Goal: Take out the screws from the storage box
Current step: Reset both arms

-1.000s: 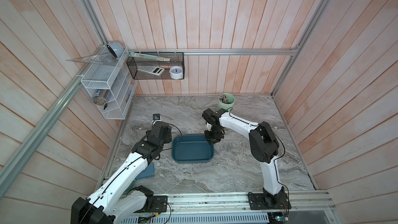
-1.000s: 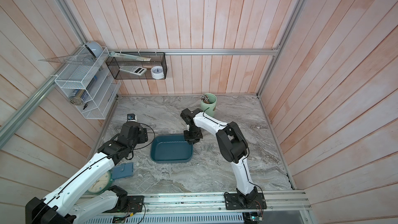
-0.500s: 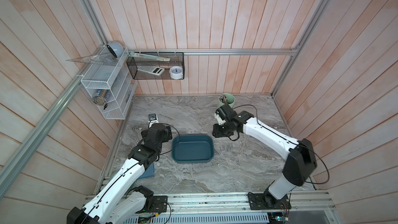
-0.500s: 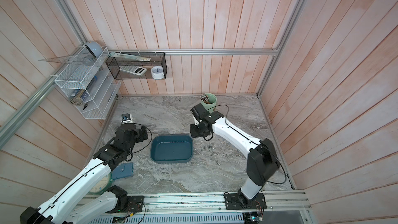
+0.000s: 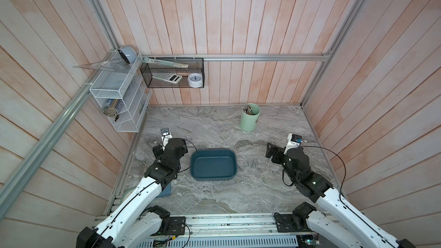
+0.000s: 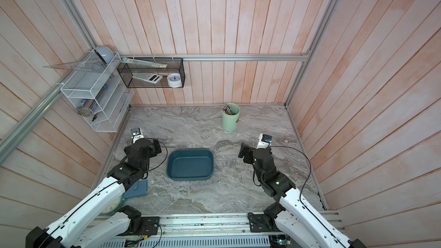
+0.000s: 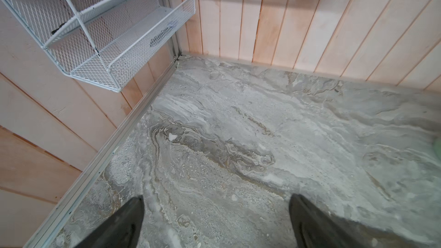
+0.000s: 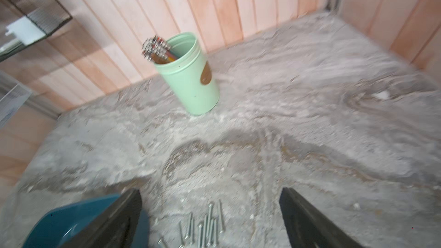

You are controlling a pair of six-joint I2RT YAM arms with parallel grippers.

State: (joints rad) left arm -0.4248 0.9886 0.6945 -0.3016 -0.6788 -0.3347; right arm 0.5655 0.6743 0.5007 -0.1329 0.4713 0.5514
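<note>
The storage box [image 5: 213, 167] is a shallow dark teal tray at the middle of the marble table, and its inside shows bare in both top views [image 6: 189, 165]. Several screws [image 5: 251, 164] lie loose on the marble just right of the box, most of them side by side, a few strayed toward the front. In the right wrist view the screws [image 8: 207, 223] lie below the wide gap of my right gripper [image 8: 211, 190], which is open and holds nothing, with the box [image 8: 71, 220] beside one finger. My left gripper [image 7: 216, 198] is open over bare marble, left of the box.
A pale green cup [image 5: 249, 120] of long sticks stands at the back right. A white wire shelf [image 5: 119, 106] and a black mesh basket [image 5: 171, 72] hang on the walls. A blue flat thing [image 6: 137, 188] lies under the left arm. A metal rail [image 5: 226, 220] runs along the front.
My right arm has swung from the box's right edge back to the right side and its jaws have opened. My left gripper has opened wider and drawn slightly away from the box.
</note>
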